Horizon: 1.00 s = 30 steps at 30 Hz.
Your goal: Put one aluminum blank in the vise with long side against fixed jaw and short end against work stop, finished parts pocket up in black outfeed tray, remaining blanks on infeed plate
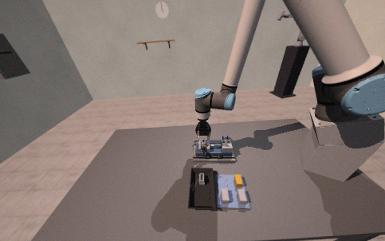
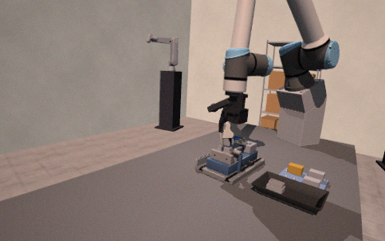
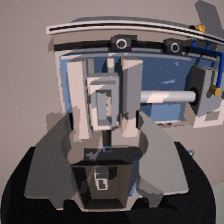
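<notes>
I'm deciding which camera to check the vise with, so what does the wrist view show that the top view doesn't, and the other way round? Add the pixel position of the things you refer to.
Only the wrist view shows the pocket of the finished part (image 3: 104,107) between the vise jaws clearly.

Only the top view shows the yellow blank (image 1: 238,180), two gray blanks (image 1: 225,195) (image 1: 242,196) and the wall clock (image 1: 162,9).

Both show the gripper (image 1: 202,139) (image 3: 104,112), the vise and the black tray (image 1: 214,201) (image 3: 82,187) with one part (image 1: 202,179) (image 3: 101,180) inside.

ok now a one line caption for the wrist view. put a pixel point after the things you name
Two gripper fingers reach toward a pocketed block (image 3: 104,102) between the vise jaws, with another in the black tray (image 3: 80,187)
</notes>
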{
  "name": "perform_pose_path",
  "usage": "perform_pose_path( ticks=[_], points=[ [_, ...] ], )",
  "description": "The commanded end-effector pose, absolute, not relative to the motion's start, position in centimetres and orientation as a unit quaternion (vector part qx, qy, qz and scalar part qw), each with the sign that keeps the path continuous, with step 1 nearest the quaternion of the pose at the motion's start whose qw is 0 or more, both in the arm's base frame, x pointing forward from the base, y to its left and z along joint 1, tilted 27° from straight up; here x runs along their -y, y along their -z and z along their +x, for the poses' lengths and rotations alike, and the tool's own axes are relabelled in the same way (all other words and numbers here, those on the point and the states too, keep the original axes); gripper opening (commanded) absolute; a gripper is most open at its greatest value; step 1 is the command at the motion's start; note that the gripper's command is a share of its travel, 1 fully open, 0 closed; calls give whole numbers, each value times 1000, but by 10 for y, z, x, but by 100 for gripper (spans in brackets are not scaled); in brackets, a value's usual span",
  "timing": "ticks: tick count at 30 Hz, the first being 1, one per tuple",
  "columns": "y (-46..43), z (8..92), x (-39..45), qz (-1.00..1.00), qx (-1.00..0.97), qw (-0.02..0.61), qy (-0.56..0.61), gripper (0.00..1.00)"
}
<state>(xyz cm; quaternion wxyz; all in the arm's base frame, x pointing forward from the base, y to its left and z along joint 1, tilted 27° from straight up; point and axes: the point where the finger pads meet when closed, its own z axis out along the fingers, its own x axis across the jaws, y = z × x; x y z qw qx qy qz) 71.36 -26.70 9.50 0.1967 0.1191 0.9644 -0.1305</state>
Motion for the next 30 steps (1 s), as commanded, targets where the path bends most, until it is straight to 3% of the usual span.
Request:
perform_pose_path(
  ticks=[1,30],
  points=[
    [-96,714,267,119,-964,197,131,40],
    [-91,716,268,119,-964,197,131,40]
  ],
)
